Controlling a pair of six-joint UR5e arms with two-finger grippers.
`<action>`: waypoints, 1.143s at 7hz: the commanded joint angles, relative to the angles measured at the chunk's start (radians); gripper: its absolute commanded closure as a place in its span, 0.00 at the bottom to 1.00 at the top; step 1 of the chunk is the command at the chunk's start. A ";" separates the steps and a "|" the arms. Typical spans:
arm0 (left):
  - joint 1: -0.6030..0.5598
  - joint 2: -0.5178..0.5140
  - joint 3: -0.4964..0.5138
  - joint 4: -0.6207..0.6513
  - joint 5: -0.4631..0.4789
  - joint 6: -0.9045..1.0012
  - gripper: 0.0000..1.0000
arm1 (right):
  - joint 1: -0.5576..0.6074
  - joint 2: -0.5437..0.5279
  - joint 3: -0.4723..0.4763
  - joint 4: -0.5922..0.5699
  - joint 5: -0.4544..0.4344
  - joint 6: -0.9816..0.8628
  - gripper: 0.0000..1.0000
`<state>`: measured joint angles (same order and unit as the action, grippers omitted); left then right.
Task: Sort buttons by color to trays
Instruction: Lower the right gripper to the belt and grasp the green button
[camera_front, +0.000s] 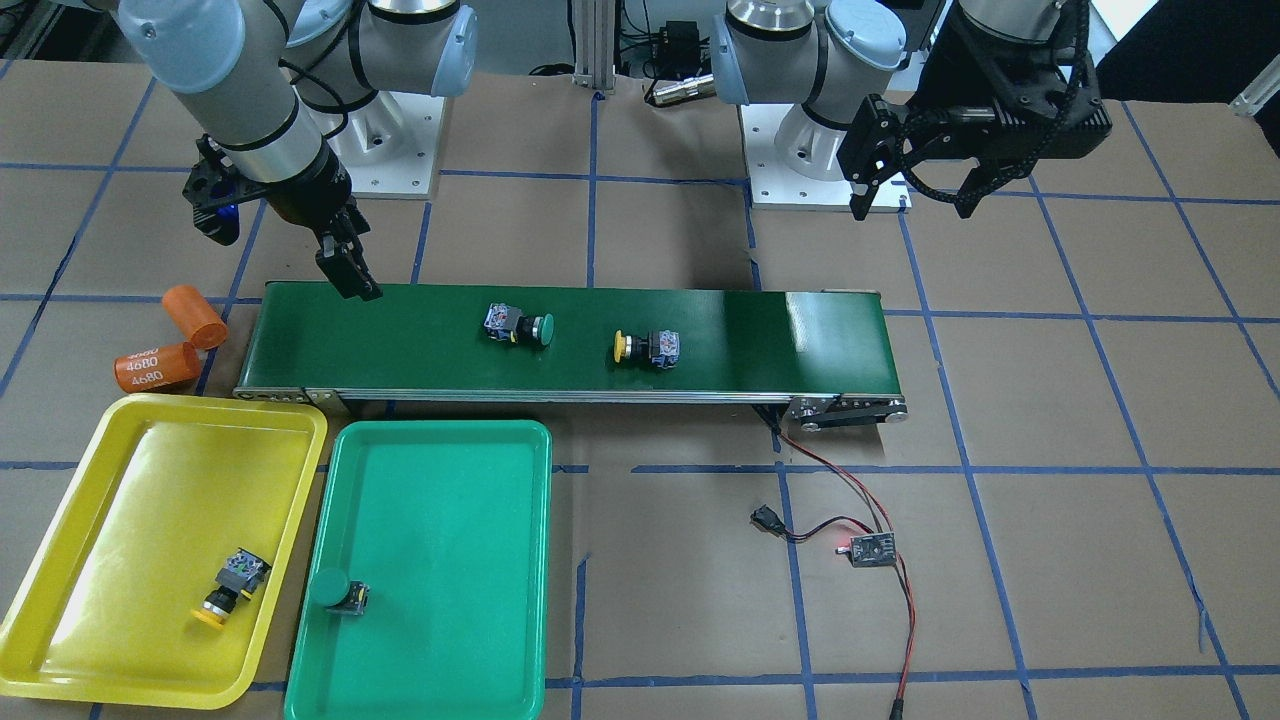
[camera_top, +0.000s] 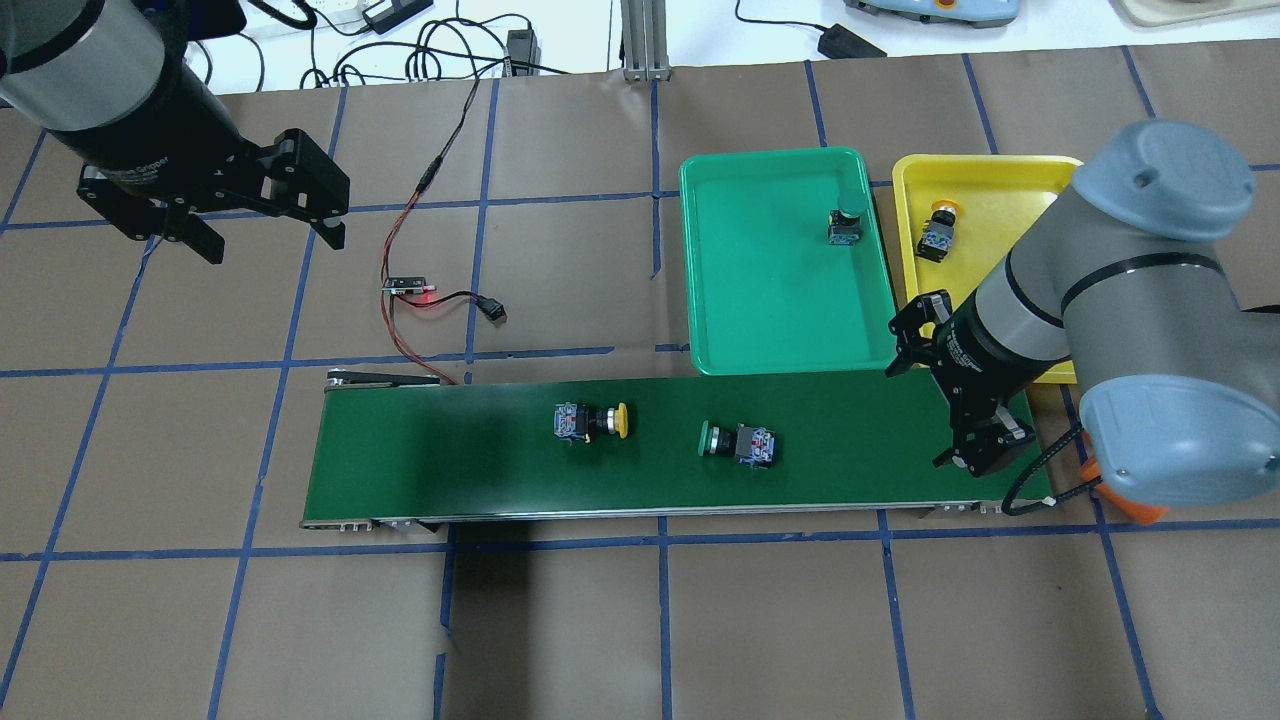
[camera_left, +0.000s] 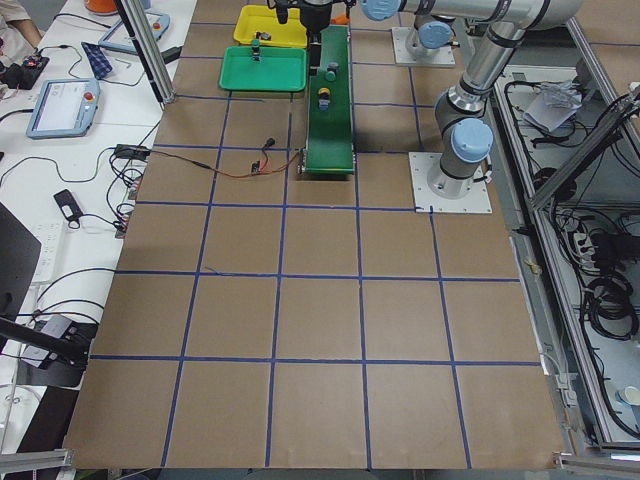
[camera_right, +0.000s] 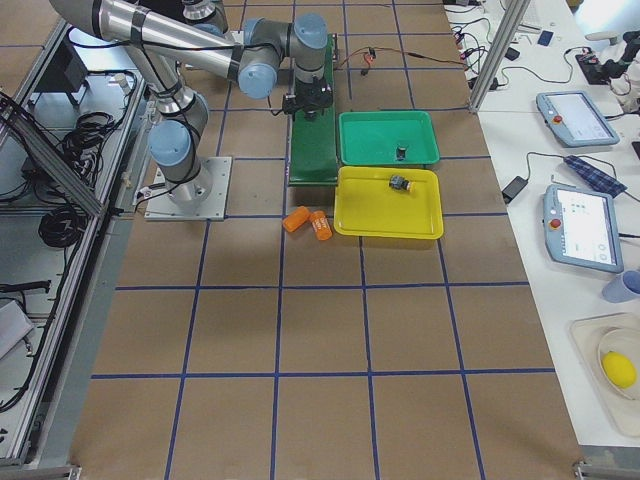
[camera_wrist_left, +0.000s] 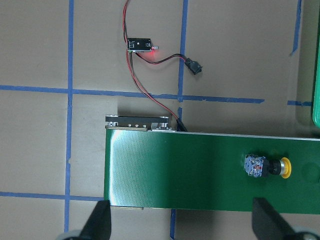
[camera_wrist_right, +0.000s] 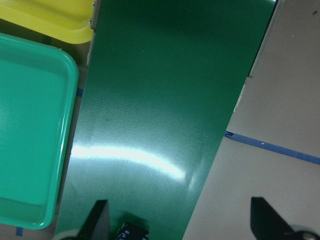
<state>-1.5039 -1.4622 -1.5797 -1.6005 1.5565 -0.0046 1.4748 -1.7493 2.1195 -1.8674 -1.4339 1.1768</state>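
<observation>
1. The right gripper (camera_front: 348, 272) hangs over the conveyor belt (camera_front: 760, 340) at the end nearest the trays, by the belt's robot-side edge. Its wrist view shows the fingers spread wide with nothing held.
2. The left gripper (camera_front: 912, 205) hovers above the belt's other end. Its jaws are wide apart and empty.
3. Two buttons lie on their sides near the belt's middle, caps facing each other. The green button (camera_front: 520, 326) is closer to the tray end, and the yellow button (camera_front: 645, 346) is just beyond it.
4. The yellow tray (camera_front: 130, 500) and the green tray (camera_front: 440, 560) sit side by side on the operators' side of the belt.
5. A second yellow button (camera_front: 230, 588) lies in the yellow tray, near its long edge beside the green tray.
6. A second green button (camera_front: 340, 592) rests in the green tray against the long edge next to the yellow tray.
7. Two orange cylinders (camera_front: 195, 315) lie on the table off the belt's tray end.
</observation>
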 joint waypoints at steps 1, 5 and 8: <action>0.001 0.006 0.006 -0.001 0.000 0.000 0.00 | 0.015 0.004 0.028 -0.042 0.012 0.048 0.01; -0.002 0.006 0.009 -0.006 -0.001 0.000 0.00 | 0.133 0.125 0.027 -0.191 -0.003 0.165 0.00; -0.001 0.013 0.000 -0.006 -0.003 0.000 0.00 | 0.134 0.152 0.025 -0.209 0.000 0.169 0.00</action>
<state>-1.5052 -1.4519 -1.5785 -1.6067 1.5552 -0.0046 1.6081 -1.6123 2.1464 -2.0619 -1.4356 1.3443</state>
